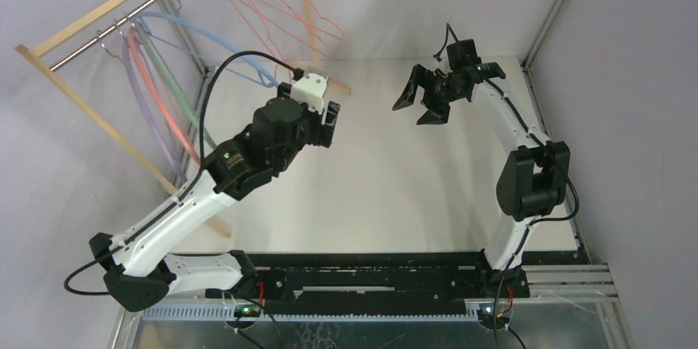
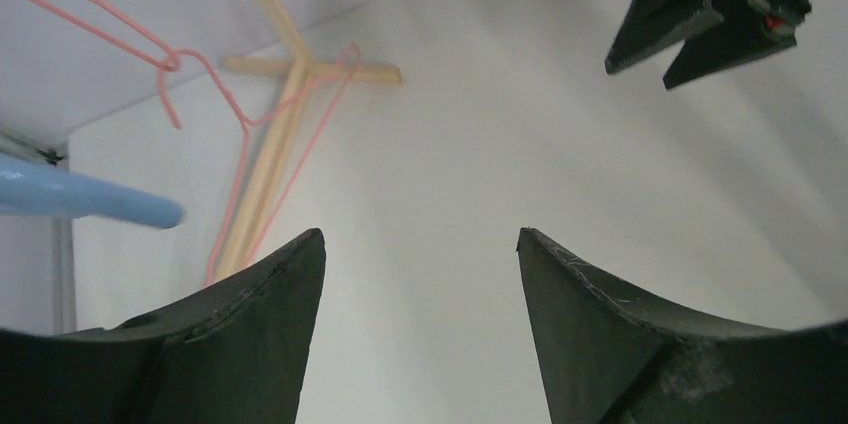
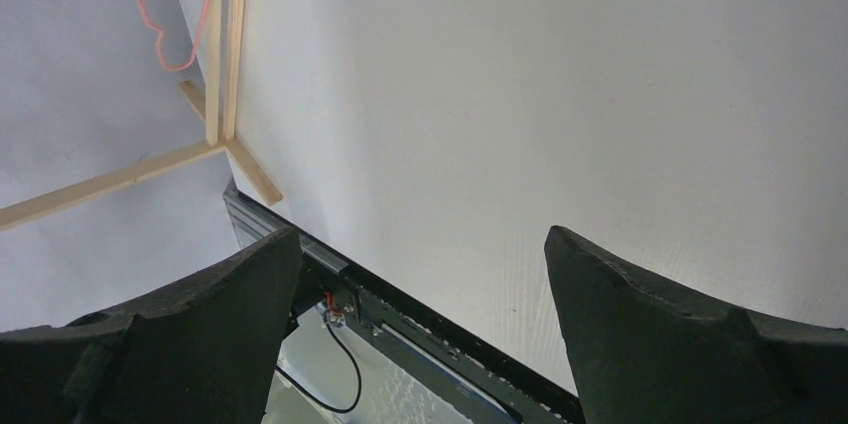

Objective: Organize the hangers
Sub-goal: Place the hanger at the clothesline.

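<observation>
Desk (image 1: 387, 176): white top, with both arms raised above it.

Hangers: all are at the far-left corner, hooked on the metal rod (image 1: 123, 24) of a wooden rack (image 1: 99, 11).
- Several pink-red wire hangers (image 1: 272, 3) are bunched at the far end of the rod, overlapping. An exact count is not readable.
- Four thick hangers hang side by side at the rod's left end: lilac hanger (image 1: 144, 98), pink hanger (image 1: 161, 94), green hanger (image 1: 175, 86) and blue hanger (image 1: 210, 34).
- The blue hanger's arm sweeps out toward the middle of the desk, and its tip ends just beside the left arm's wrist. From above I cannot tell whether they touch. In the left wrist view the tip sits off to the left of the left finger (image 2: 250, 324), apart from it.

Left gripper (image 1: 328, 123): it is over the left half of the desk, toward the far edge, near the rack's foot. The jaws are spread wide with nothing between them. Its camera looks toward the far edge, with the rack's foot and a wire hanger ahead.

Right gripper (image 1: 418, 110): it is over the far half of the desk, right of the middle, with its fingertips pointing left. The jaws are spread and hold nothing. It is well apart from all the hangers.
</observation>
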`<state>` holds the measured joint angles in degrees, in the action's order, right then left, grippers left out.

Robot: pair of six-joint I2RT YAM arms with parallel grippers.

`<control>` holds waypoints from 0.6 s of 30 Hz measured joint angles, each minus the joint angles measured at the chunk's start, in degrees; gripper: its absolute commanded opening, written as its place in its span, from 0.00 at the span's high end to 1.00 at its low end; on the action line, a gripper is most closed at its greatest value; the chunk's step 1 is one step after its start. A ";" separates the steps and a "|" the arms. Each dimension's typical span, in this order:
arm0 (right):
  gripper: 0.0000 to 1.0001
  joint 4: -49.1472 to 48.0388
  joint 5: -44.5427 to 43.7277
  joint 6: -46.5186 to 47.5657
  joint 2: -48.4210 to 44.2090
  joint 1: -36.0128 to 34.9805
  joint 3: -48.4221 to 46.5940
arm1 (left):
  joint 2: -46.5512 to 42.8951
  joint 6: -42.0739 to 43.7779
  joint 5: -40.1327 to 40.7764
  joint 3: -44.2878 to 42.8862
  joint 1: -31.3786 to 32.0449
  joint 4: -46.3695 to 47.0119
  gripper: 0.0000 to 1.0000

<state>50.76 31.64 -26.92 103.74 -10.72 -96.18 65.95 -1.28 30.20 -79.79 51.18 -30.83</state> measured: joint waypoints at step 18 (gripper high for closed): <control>0.06 -3.17 5.73 -0.24 0.11 -1.16 -1.33 | 3.28 -6.93 -3.41 12.96 3.82 -0.35 0.27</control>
<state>47.59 37.36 -27.16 103.85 -11.88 -97.51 69.23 -8.21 26.79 -66.83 55.00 -31.18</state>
